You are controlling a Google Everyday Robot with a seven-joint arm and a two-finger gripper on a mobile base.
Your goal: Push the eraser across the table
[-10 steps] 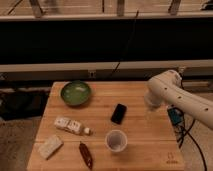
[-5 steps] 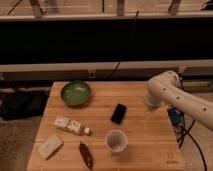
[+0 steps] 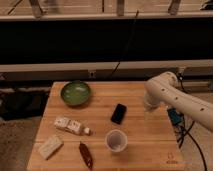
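The eraser (image 3: 118, 113), a small flat black block, lies near the middle of the light wooden table (image 3: 140, 145). My white arm reaches in from the right. Its end, with the gripper (image 3: 149, 104), hangs well above the table's right part, a short way right of the eraser and slightly farther back. It is apart from the eraser.
A green bowl (image 3: 76, 93) stands at the back left. A small bottle (image 3: 71, 125) lies on its side left of the eraser. A pale sponge block (image 3: 50, 146), a dark red pepper-like thing (image 3: 86, 155) and a white cup (image 3: 116, 140) sit along the front. Cables hang off the right edge.
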